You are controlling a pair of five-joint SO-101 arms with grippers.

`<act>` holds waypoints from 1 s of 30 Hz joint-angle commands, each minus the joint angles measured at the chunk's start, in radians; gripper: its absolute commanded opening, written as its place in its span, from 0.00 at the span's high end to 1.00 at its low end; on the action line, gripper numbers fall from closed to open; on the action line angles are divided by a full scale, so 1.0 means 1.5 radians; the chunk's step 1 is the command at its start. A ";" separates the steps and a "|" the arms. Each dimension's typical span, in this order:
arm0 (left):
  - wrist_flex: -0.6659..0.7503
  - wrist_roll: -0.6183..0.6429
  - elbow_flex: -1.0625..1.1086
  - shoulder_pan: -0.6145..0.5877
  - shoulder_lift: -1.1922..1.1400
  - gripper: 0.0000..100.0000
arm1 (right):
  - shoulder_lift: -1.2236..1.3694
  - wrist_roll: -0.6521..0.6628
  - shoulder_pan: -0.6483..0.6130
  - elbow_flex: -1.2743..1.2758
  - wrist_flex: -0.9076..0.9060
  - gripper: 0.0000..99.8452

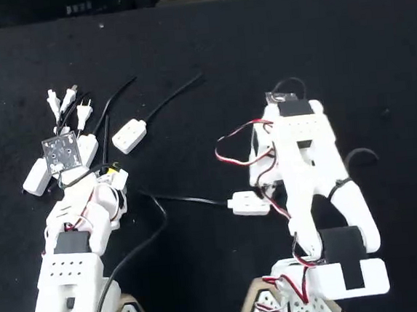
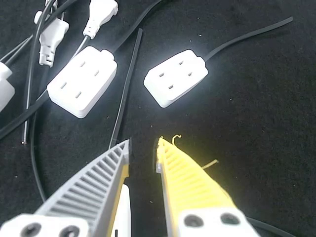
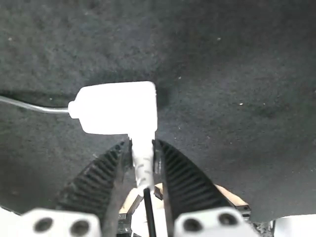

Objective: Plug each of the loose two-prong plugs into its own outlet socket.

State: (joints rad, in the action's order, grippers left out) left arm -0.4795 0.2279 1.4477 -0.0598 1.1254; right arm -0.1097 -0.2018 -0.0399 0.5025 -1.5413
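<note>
Plug [image 3: 143,165] touching outlet socket [image 3: 116,107], clamped by right gripper [image 3: 142,144]; left gripper [image 2: 143,143] jaws slightly apart, empty.

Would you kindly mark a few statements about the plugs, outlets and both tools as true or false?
1. The right tool is shut on a white plug at a single outlet. True.
2. The left tool holds a plug. False: nothing sits between its fingers.
3. The outlet blocks near the left tool have plugs in them. False: their slots are empty.
4. Several loose plugs lie on the black table. True.
</note>
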 commanded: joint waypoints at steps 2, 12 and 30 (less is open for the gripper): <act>0.011 0.003 -0.005 -0.008 0.008 0.90 | -0.003 -0.008 -0.033 -0.003 0.008 0.99; 0.011 0.003 -0.005 -0.008 0.008 0.90 | -0.003 -0.002 0.001 0.001 -0.026 0.99; 0.011 0.003 -0.007 -0.008 0.008 0.90 | -0.002 0.013 0.018 -0.020 0.013 0.99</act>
State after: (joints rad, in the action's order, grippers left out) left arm -0.4795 0.2279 1.4477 -0.0598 1.1254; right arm -0.1097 -0.2018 -0.0322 0.5056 -1.5673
